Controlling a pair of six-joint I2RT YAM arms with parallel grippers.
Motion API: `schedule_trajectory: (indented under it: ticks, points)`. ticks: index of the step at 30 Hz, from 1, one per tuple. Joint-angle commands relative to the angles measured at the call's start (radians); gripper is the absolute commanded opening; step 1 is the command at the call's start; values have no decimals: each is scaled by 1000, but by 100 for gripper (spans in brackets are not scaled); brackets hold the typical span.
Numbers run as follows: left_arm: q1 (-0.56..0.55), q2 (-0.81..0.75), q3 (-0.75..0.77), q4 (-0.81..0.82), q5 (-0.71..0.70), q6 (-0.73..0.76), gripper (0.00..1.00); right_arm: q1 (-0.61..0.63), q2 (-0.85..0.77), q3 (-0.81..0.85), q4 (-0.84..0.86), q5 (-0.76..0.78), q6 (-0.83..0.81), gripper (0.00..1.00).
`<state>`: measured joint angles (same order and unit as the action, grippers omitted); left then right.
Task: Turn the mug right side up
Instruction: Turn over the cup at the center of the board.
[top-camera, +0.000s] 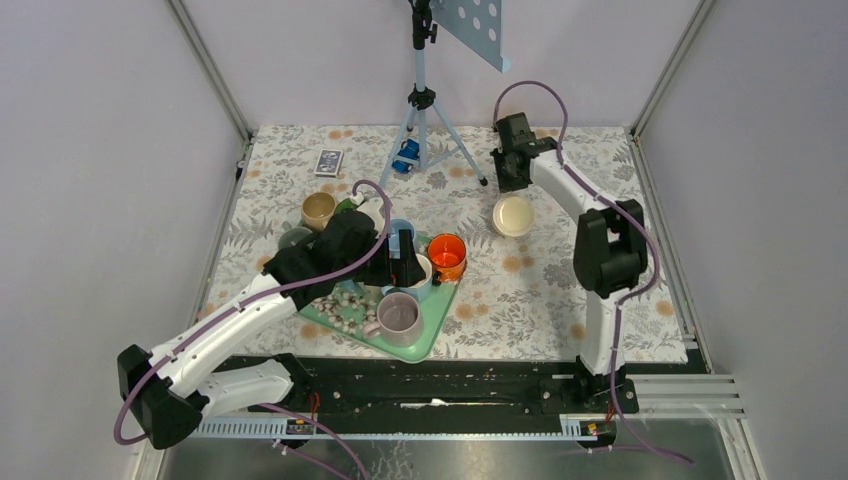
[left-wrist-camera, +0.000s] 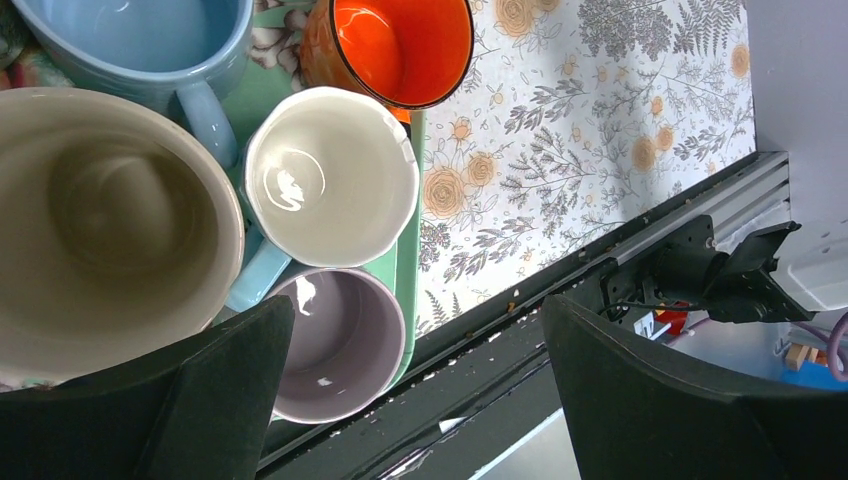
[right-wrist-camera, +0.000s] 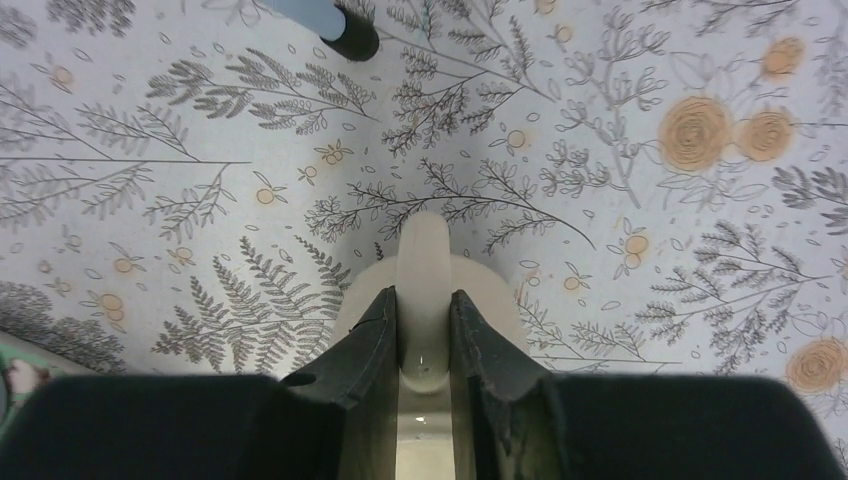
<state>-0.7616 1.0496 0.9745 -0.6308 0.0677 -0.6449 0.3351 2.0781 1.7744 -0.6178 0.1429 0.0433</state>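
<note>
Pinches the right pincer (right-wrist-camera: 423, 305) almost shut on the pale loop handle (right-wrist-camera: 424, 260) of the cream mug (top-camera: 513, 216), one finger on each side. Finds that mug on the flowered tabletop (top-camera: 560, 290), right of the green tray (top-camera: 440, 325) and apart from it, nearer than the tripod (top-camera: 425, 120). Cannot tell from above whether mouth or base faces up. Holds the left pincer (left-wrist-camera: 415, 320) spread wide with nothing between its fingers, hanging over the tray's near right part. Shows beneath it, crowded together, a white cup (left-wrist-camera: 330, 175), a lilac mug (left-wrist-camera: 340, 345), a blue mug (left-wrist-camera: 150, 40) and an orange mug (left-wrist-camera: 400, 45), all mouth up, with a large beige cup (left-wrist-camera: 100, 220) just beside them, also open upward.
</note>
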Motion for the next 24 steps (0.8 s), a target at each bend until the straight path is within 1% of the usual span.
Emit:
schedule_trajectory:
  ticks: [1, 6, 9, 22, 24]
  points:
    - [8, 4, 10, 66, 37, -9, 99, 9, -202, -125, 242, 44, 44, 0]
    - [12, 11, 9, 77, 53, -14, 99, 10, -323, -323, 438, 42, 62, 0]
    - [13, 15, 9, 84, 62, -17, 99, 10, -366, -400, 517, 39, 67, 0]
    - [15, 21, 1, 94, 76, -25, 99, 11, -461, -586, 607, 20, 89, 0]
    - [15, 25, 1, 93, 80, -24, 99, 15, -484, -625, 654, 18, 99, 0]
